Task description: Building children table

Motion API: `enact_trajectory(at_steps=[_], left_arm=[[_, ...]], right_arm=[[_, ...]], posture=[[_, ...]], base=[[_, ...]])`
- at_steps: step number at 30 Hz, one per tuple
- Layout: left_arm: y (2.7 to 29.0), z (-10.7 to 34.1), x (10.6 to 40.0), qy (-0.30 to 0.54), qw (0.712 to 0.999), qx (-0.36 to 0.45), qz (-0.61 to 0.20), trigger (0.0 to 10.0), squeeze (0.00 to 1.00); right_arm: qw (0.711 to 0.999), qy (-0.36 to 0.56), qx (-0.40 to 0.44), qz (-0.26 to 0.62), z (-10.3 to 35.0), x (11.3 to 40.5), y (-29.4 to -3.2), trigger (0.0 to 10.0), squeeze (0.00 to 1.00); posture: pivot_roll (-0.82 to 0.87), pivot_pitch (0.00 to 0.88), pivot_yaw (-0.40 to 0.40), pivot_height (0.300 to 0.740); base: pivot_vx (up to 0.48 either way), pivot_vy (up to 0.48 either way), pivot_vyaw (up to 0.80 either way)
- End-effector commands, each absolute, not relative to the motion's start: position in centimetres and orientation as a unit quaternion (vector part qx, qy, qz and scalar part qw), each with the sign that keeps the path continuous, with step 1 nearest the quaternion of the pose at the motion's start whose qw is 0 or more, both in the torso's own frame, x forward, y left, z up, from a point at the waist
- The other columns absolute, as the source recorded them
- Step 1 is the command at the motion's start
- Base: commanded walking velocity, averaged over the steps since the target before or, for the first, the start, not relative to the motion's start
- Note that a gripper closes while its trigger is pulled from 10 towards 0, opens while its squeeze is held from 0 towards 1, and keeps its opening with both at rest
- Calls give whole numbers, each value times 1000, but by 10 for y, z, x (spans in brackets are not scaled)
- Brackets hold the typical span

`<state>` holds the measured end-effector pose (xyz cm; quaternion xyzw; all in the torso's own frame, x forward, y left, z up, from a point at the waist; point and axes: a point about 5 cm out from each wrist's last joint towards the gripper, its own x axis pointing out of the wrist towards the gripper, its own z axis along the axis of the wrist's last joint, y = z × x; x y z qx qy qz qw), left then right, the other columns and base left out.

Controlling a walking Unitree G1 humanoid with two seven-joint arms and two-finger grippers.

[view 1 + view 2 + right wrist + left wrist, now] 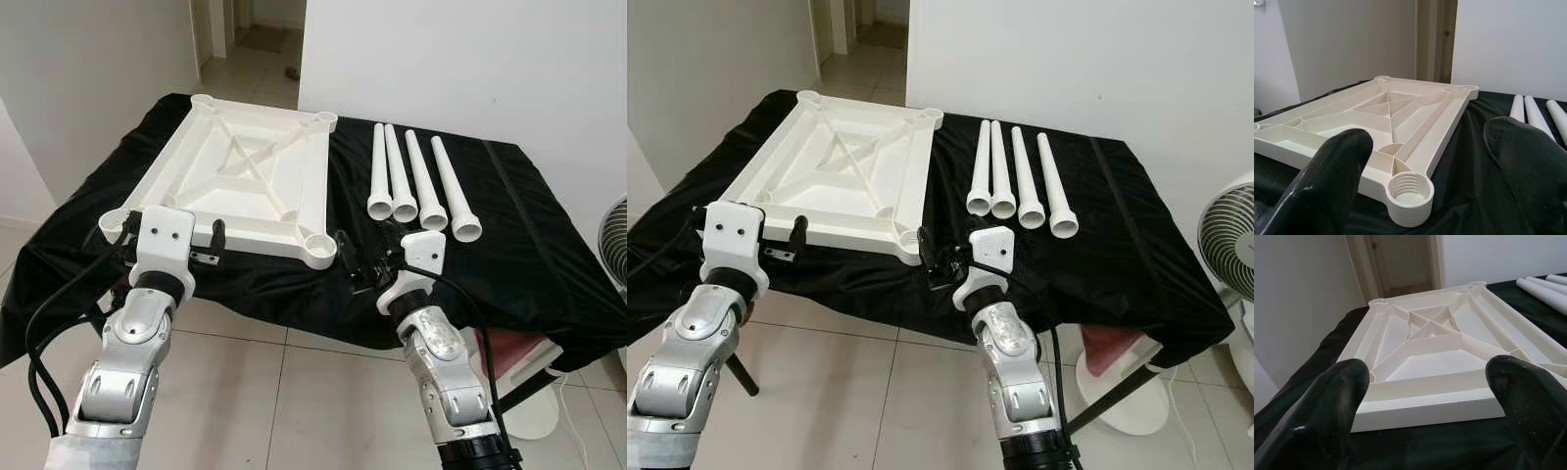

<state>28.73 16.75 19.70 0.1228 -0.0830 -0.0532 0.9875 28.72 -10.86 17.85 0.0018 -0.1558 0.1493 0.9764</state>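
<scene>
White plastic tabletop (245, 181) lies upside down at the table's (529, 264) front-left, so the open right gripper (355, 259) should swing toward the four legs (419, 184) and clasp one near its threaded end, while the open left gripper (211, 240) hovers near the front rim.

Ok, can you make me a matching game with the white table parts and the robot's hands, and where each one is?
Things:
1. tabletop
2. four legs
3. left gripper
4. right gripper

Places:
A. lying side by side on the black cloth, right of the tabletop
B. open, at the tabletop's near right corner socket
C. upside down on the cloth, ribs facing up
D. open, at the tabletop's near edge

Pairs: 1-C, 2-A, 3-D, 4-B
</scene>
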Motion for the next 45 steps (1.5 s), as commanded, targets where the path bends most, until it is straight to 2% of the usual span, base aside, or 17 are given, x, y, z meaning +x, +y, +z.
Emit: enact_trajectory(at_steps=[1, 8, 22, 39, 45], left_arm=[[165, 199, 289, -89, 986, 122, -64, 10000, 0], [166, 206, 290, -111, 985, 121, -58, 10000, 0], [166, 208, 291, -112, 985, 121, -51, 10000, 0], [171, 205, 291, -96, 988, 114, -32, 10000, 0], [171, 200, 292, -70, 990, 119, -44, 10000, 0]], right_arm=[[978, -152, 5, 142, 178, 289, -111, 10000, 0], [979, -149, 9, 136, 177, 290, -113, 10000, 0], [978, -153, 0, 140, 178, 291, -112, 10000, 0], [977, -152, 2, 149, 178, 291, -109, 10000, 0], [974, -157, -22, 164, 182, 291, -106, 10000, 0]], posture=[[48, 0, -62, 740], [46, 0, -62, 740], [48, 0, -67, 740], [48, 0, -64, 740], [44, 0, -57, 740]], base=[[0, 0, -413], [262, 0, -786], [391, 0, 0], [0, 0, 0], [0, 0, 0]])
